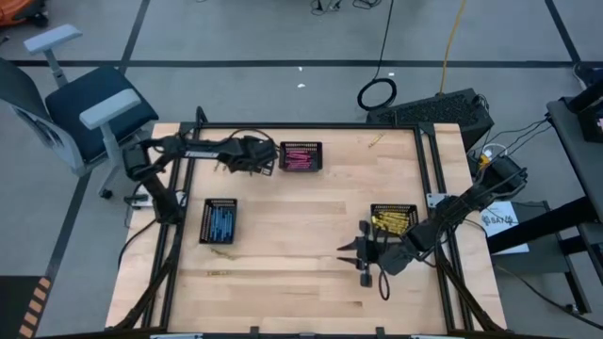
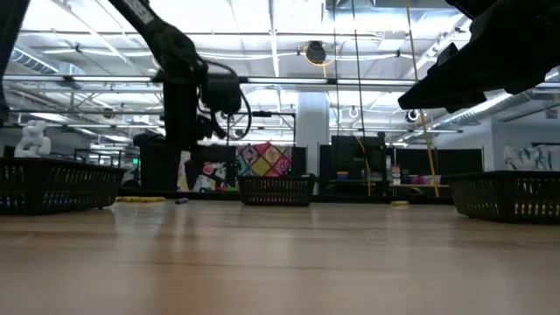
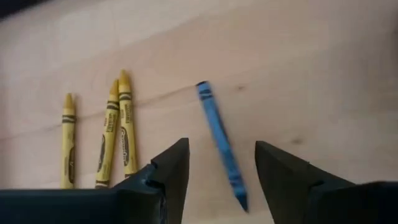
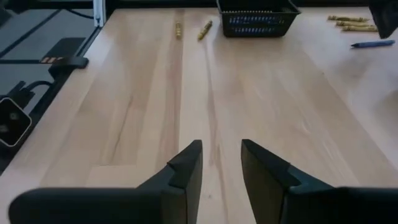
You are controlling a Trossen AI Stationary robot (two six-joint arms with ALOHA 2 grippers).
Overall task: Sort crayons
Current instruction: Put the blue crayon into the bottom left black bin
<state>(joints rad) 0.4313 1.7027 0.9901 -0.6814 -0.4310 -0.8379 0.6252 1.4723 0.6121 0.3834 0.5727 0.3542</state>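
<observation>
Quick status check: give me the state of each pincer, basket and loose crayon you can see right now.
Left pincer: open, a blue crayon below its fingers, ungripped.
Blue crayon: flat on the table.
Three yellow crayons: flat on the table beside it.
Right pincer: partly open, empty.
Pink basket: holding pink crayons.
Blue basket: holding blue crayons.
Yellow basket: holding yellow crayons.

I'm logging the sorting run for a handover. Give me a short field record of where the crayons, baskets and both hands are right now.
left hand: open, above a loose blue wax crayon lying on the wooden table
beside it: three yellow wax crayons loose on the wood
right hand: open, nothing between its fingers
black mesh baskets: one with blue crayons, one with pink crayons, one with yellow crayons
stray yellow crayons: beside the blue basket
</observation>
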